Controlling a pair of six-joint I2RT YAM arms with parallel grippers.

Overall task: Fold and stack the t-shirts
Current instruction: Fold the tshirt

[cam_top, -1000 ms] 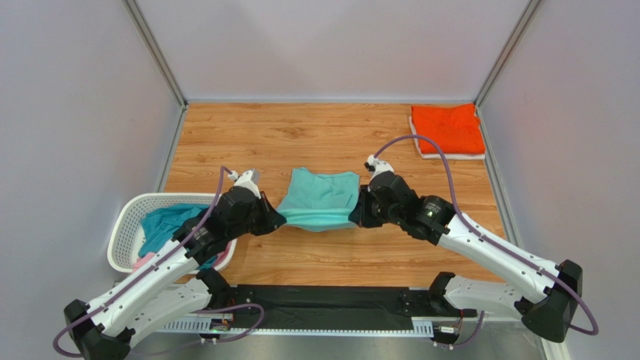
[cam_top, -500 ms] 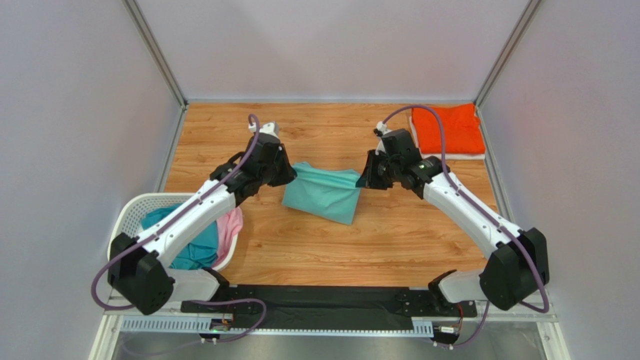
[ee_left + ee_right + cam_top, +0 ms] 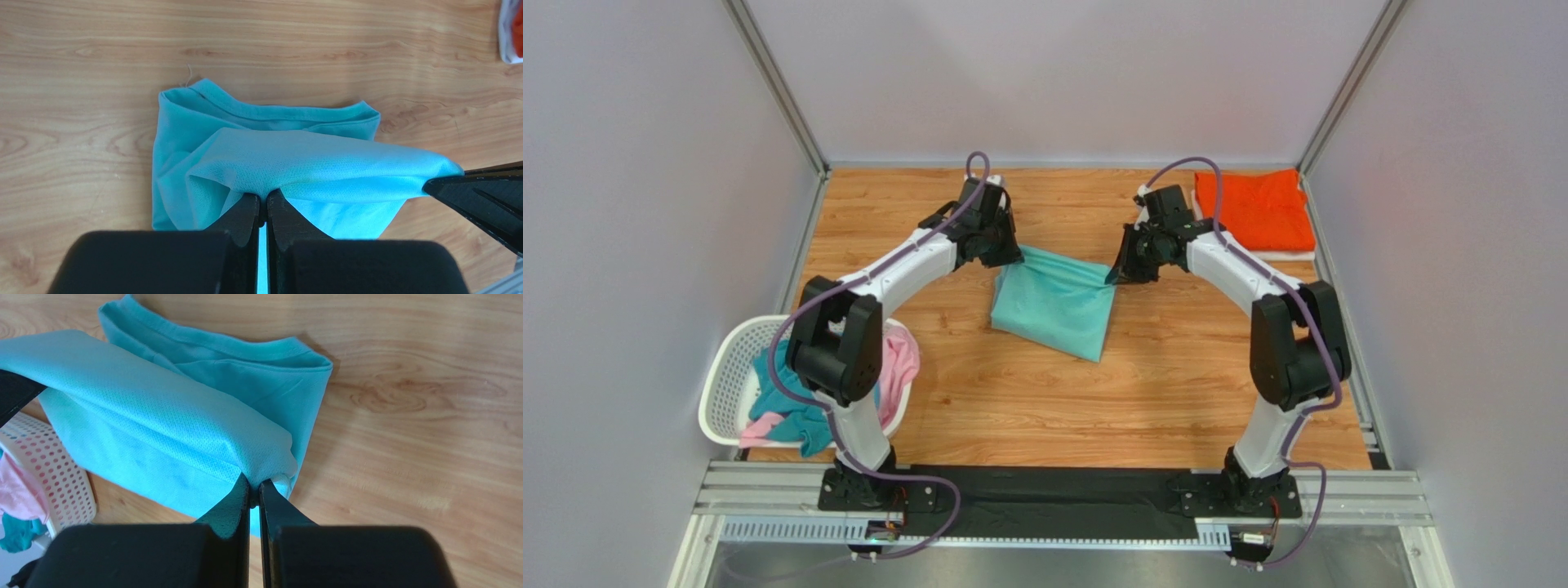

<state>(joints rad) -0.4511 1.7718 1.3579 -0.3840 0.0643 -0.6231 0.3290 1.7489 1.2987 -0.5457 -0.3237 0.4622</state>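
Note:
A mint-teal t-shirt (image 3: 1053,306) lies partly folded on the wooden table, its far edge lifted and stretched between both arms. My left gripper (image 3: 1016,256) is shut on the shirt's far left corner (image 3: 264,184). My right gripper (image 3: 1114,277) is shut on the far right corner (image 3: 261,468). In the left wrist view the collar edge (image 3: 276,113) rests flat on the wood beneath the raised layer. A folded bright orange t-shirt (image 3: 1255,208) lies on a white one (image 3: 1259,254) at the far right corner.
A white laundry basket (image 3: 729,380) at the near left holds darker teal-blue cloth (image 3: 787,404) and pink cloth (image 3: 897,361). Grey walls close in the table on three sides. The basket's perforated rim (image 3: 43,471) shows in the right wrist view.
Both grippers have carried the mint-teal shirt's edge away from the near side toward the far side, folding it over itself. Both arms are now stretched out far. The grips have stayed shut.

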